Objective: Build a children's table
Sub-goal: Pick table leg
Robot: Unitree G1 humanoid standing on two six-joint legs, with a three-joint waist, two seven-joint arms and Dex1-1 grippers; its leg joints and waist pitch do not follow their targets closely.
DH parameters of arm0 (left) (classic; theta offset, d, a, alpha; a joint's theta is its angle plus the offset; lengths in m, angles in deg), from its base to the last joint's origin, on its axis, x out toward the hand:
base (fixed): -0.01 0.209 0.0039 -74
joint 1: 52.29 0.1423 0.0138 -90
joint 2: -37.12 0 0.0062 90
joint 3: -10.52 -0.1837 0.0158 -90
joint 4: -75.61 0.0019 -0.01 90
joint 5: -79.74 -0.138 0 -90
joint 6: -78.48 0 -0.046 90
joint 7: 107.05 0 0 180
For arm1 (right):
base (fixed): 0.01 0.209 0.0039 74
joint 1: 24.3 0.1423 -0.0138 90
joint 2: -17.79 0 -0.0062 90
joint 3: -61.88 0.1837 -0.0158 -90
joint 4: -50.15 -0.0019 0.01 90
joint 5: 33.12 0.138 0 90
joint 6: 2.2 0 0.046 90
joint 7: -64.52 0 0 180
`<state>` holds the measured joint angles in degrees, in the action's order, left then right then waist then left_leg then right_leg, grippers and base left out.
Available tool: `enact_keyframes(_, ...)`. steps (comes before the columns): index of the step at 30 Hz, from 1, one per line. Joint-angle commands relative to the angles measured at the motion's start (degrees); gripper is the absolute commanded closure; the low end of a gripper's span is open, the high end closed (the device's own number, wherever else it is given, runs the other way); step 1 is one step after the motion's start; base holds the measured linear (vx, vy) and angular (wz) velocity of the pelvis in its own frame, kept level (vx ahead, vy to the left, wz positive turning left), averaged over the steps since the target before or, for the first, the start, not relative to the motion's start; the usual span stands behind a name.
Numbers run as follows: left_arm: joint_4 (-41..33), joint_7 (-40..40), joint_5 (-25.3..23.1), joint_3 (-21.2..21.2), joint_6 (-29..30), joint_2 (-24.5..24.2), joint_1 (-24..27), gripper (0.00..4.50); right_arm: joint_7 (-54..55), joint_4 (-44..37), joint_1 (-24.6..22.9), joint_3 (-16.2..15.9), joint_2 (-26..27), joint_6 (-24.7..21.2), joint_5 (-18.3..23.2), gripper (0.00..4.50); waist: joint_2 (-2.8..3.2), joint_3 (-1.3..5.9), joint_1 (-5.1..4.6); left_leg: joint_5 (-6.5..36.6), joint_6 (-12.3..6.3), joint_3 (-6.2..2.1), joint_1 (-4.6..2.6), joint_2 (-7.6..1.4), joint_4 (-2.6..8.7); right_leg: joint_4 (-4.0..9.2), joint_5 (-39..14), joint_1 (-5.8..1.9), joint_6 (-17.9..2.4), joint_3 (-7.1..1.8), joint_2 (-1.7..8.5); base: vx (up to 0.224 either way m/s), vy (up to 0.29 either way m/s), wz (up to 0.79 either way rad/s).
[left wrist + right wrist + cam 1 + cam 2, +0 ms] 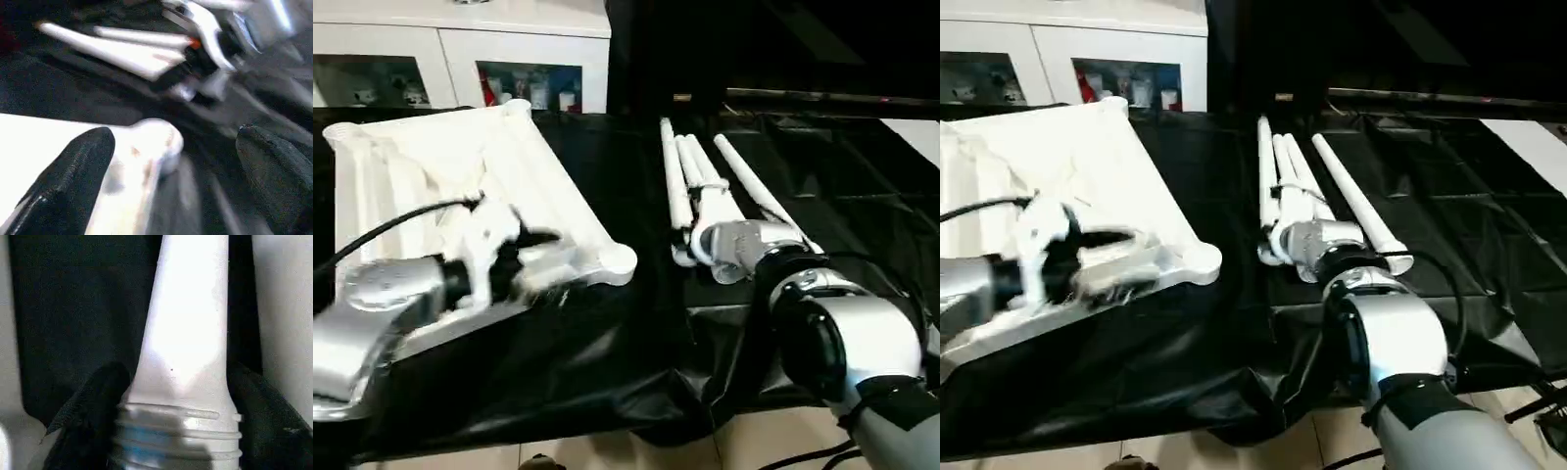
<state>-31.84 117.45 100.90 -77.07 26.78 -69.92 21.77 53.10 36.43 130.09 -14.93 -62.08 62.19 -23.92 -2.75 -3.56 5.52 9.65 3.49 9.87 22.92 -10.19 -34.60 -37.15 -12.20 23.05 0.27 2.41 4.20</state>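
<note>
The white tabletop (431, 157) lies ribbed side up on the black sheet, to my left. My left gripper (543, 250) hovers over its near right corner socket (619, 259). In the left wrist view its fingers (73, 176) stand wide apart and open, with that socket (156, 142) between them. Four white legs (677, 176) lie side by side at the centre right. My right gripper (178, 369) is at their near ends. In the right wrist view its black fingers (93, 406) press both sides of one leg (188, 323), just above its threaded end.
A white cabinet with glass doors (460, 59) stands behind the tabletop. The black sheet (607, 343) hangs over the work surface's front edge, with pale floor (754, 441) below. A black cable (391, 227) runs along my left forearm.
</note>
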Motion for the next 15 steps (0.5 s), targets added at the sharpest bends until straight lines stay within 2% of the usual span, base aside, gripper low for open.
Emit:
enact_keyframes(1, 1.1, -4.9, 1.4, 2.3, -0.2, 3.5, -1.9, 0.0, -3.4, -3.1, -1.5, 1.1, -1.4, 4.2, 1.3, 1.71, 2.8, 4.63, 0.16, 10.0, 4.67, -0.56, -1.69, -2.12, 3.83, 2.73, 5.4, -2.81, -13.2, -1.93, 3.13, 0.0, 0.0, 0.0)
enact_keyframes(2, 1.7, -6.9, 1.4, 2.9, -0.4, 5.4, -2.6, 0.0, -5.2, -4.0, -2.2, 1.2, -1.6, 5.8, 1.5, 1.71, 2.47, 4.5, 0.22, 10.4, 4.41, -0.44, -1.74, -2.23, 3.87, 3.05, 5.5, -2.78, -13.2, -1.97, 3.16, 0.0, 0.0, 0.0)
enact_keyframes(3, 1.9, -7.5, 1.1, 3.0, -0.9, 6.0, -2.8, 0.0, -5.9, -4.4, -2.5, 1.0, -1.6, 6.5, 1.5, 1.71, 2.3, 4.69, 0.4, 10.0, 3.83, -0.51, -1.63, -2.26, 3.76, 2.95, 5.9, -3.09, -13.6, -1.96, 3.29, 0.0, 0.0, 0.0)
enact_keyframes(4, 3.7, -11.4, -1.2, 2.6, -4.5, 9.3, -4.3, 0.0, -11.0, -8.0, -4.7, 0.6, -1.6, 10.6, 2.1, 1.71, 3.05, 4.76, 0.53, 9.8, 3.19, -0.59, -1.56, -2.15, 3.7, 3.02, 6.0, -3.05, -13.9, -1.83, 3.23, 0.0, 0.0, 0.0)
enact_keyframes(6, 5.4, -14.5, -3.3, 1.9, -6.9, 11.6, -5.7, 0.0, -15.6, -11.6, -6.7, 0.5, -1.5, 13.4, 3.1, 1.71, 2.55, 4.81, 1.01, 9.6, 1.38, -0.65, -1.44, -2.41, 3.61, 3.17, 5.9, -3.37, -13.6, -1.9, 3.48, 0.0, 0.0, 0.0)
enact_keyframes(7, 6.7, -16.1, -3.9, 1.9, -6.8, 12.4, -6.8, 0.0, -17.9, -13.6, -7.7, 0.6, -1.2, 14.1, 3.9, 1.71, 2.77, 4.91, 1.13, 9.2, 0.99, -0.71, -1.56, -2.41, 3.53, 3.09, 6.0, -3.34, -13.8, -1.88, 3.57, 0.0, 0.0, 0.0)
enact_keyframes(9, 10.2, -21.5, -5.6, 2.7, -5.7, 14.7, -9.9, 0.0, -23.4, -20.3, -11.1, 0.2, -0.7, 14.0, 6.2, 1.71, 2.82, 4.87, 1.17, 8.2, 0.01, -0.68, -1.52, -2.34, 3.52, 3.13, 6.5, -3.3, -14.0, -1.83, 3.34, 0.0, 0.0, 0.0)
enact_keyframes(10, 13.2, -26.7, -7.3, 3.6, -5.1, 16.6, -12.6, 0.0, -27.3, -25.9, -14.1, -1.1, -0.4, 13.3, 7.6, 1.71, 3.37, 4.89, 1.29, 8.0, -0.34, -0.78, -1.51, -2.3, 3.47, 3.07, 7.2, -3.31, -13.9, -1.78, 3.28, 0.0, 0.0, 0.0)
enact_keyframes(11, 14.8, -29.0, -7.3, 4.4, -3.7, 17.9, -14.4, 0.0, -29.8, -29.7, -16.3, -2.2, -0.3, 13.1, 8.3, 1.71, 3.18, 4.8, 1.26, 8.2, -0.55, -0.71, -1.56, -2.31, 3.43, 3.29, 7.7, -3.26, -13.3, -1.81, 2.99, 0.0, 0.0, 0.0)
enact_keyframes(12, 16.8, -30.9, -6.3, 5.6, -1.8, 19.4, -16.6, 0.0, -32.6, -33.9, -18.8, -3.6, -0.2, 13.0, 9.0, 1.71, 3.2, 4.93, 1.27, 8.8, -0.76, -0.87, -1.73, -2.38, 3.51, 3.31, 8.1, -3.4, -13.0, -1.72, 3.06, 0.0, 0.0, 0.0)
enact_keyframes(13, 19.8, -28.1, 0.1, 8.2, 0.4, 21.7, -20.0, 0.0, -35.8, -39.0, -21.7, -4.6, -0.3, 11.5, 10.8, 1.71, 2.93, 5.06, 1.51, 8.2, -0.9, -1.1, -1.66, -2.37, 3.46, 3.17, 8.1, -3.54, -13.4, -1.63, 3.38, 0.0, 0.0, 0.0)
enact_keyframes(14, 21.0, -26.6, 3.3, 9.4, 1.9, 22.6, -21.4, 0.0, -36.9, -41.0, -22.7, -4.8, -0.4, 10.8, 11.7, 1.72, 2.85, 5.1, 1.98, 7.9, -0.86, -0.94, -1.74, -2.27, 3.4, 3.34, 7.3, -3.43, -14.3, -1.65, 3.57, 0.0, 0.0, 0.0)
enact_keyframes(15, 21.3, -26.3, 4.1, 9.7, 2.3, 22.8, -21.8, 0.0, -37.2, -41.5, -22.9, -4.8, -0.4, 10.7, 12.0, 1.72, 2.86, 5.07, 2.08, 8.0, -0.7, -0.96, -1.69, -2.3, 3.44, 3.31, 6.6, -3.35, -15.6, -1.59, 3.57, 0.0, 0.0, 0.0)
